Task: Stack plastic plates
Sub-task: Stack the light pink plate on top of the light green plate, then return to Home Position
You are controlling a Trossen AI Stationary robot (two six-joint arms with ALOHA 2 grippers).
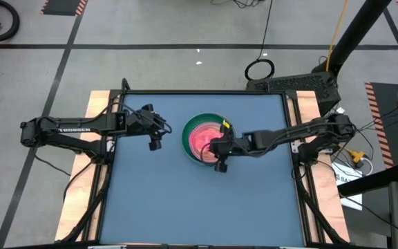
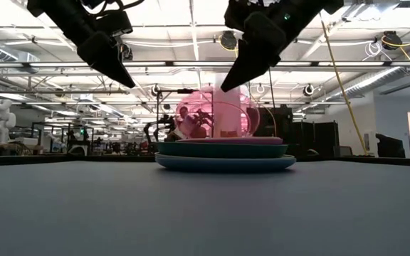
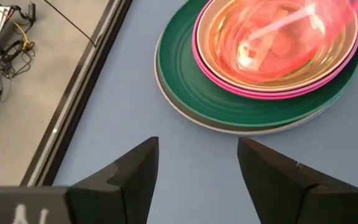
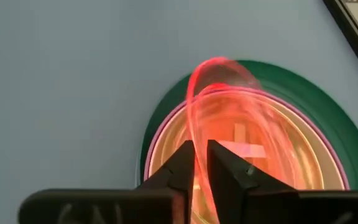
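A stack of plastic plates lies at the table's middle: a large dark green plate over wider ones, then purple and hot pink rims, with small translucent plates inside. A small translucent pink plate stands nearly upright over the stack. My right gripper is at the stack's near side, shut on that pink plate. My left gripper hovers open above the table, left of the stack, touching nothing. In the low view the stack rests flat on the table. My right gripper pinches the translucent pink plate by its rim between the two fingers, one on each face. The fingers slant down at it from above. The plate stands almost on edge, and its lower rim is down at the top of the stack.
Blue table surface lies open around the stack on the near, left and far sides. Raised frame rails run along the table's left and right edges. Cables and equipment lie beyond the right edge.
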